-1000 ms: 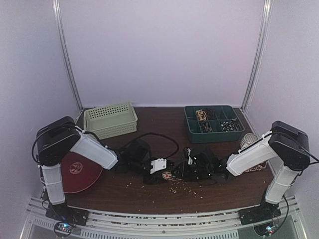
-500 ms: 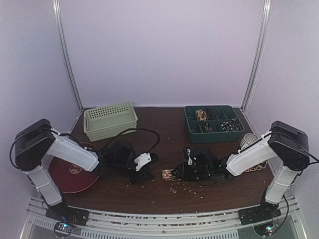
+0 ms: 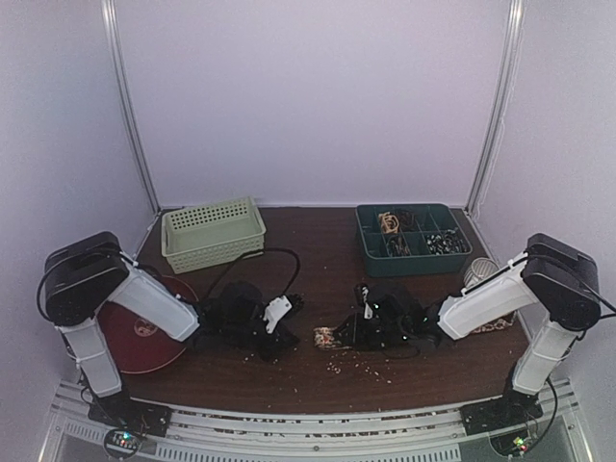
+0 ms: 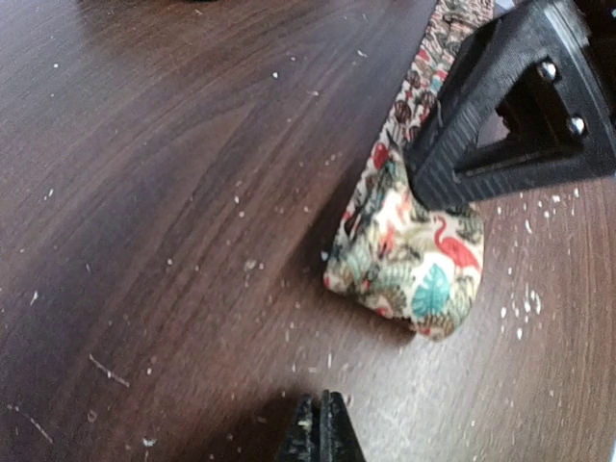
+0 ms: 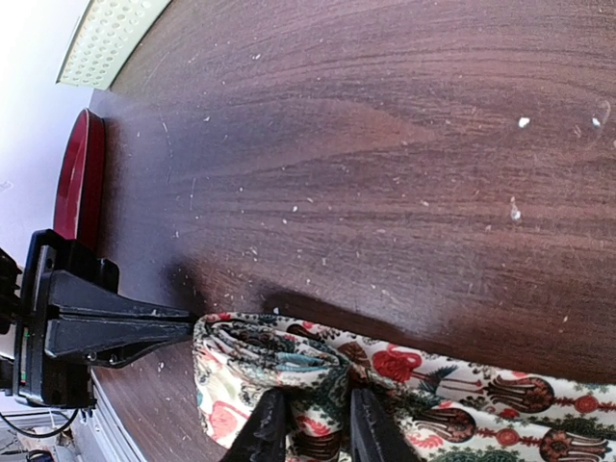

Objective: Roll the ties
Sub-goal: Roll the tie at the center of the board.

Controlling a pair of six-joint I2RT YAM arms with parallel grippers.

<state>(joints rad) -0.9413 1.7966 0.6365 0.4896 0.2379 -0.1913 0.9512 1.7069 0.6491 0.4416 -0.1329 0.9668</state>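
A tie [image 4: 416, 271] with flamingos, teal leaves and brown motifs on cream lies on the dark wooden table [image 3: 289, 380]. Its near end is wound into a small roll [image 3: 325, 337] [image 5: 274, 354]. The unrolled length runs away under the right arm. My right gripper [image 5: 313, 425] [image 3: 345, 335] is shut on the roll, one finger on each side of it; one of its fingers [image 4: 500, 115] shows over the tie in the left wrist view. My left gripper [image 4: 320, 431] [image 3: 292, 330] is shut and empty, just above the table, a short way left of the roll.
A pale green basket [image 3: 213, 232] stands at the back left. A teal compartment tray [image 3: 412, 239] of small items stands at the back right. A red plate [image 3: 144, 332] lies under the left arm. Pale crumbs [image 3: 361, 364] dot the front. Patterned cloth [image 3: 499, 325] shows by the right arm.
My left gripper has drawn back leftward from the roll and closed with nothing in it. The right gripper has stayed on the roll.
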